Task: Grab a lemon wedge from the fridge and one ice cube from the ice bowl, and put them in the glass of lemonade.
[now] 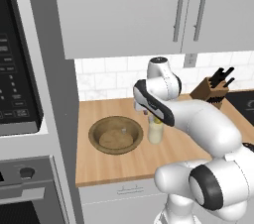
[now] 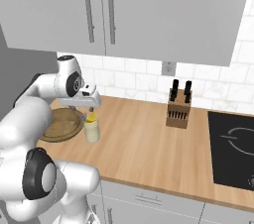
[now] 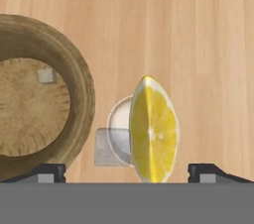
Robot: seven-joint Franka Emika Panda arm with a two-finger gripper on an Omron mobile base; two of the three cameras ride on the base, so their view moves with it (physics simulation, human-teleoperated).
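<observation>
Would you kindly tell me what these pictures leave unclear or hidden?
- Left base view: the arm covers only the top of the glass of lemonade.
- Hand view: the lemon wedge hides the glass's inside; whether the wedge has left the open end effector is unclear.
- Ice bowl: cut off at the left edge.

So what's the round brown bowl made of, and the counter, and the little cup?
The ice bowl looks like wood: matte brown with grain rings and a darker thick rim. The counter also looks wooden, pale with long plank streaks and a smooth finish. The glass of lemonade seems to be clear glass, since pale yellow liquid shows through, though it could be plastic.
</observation>
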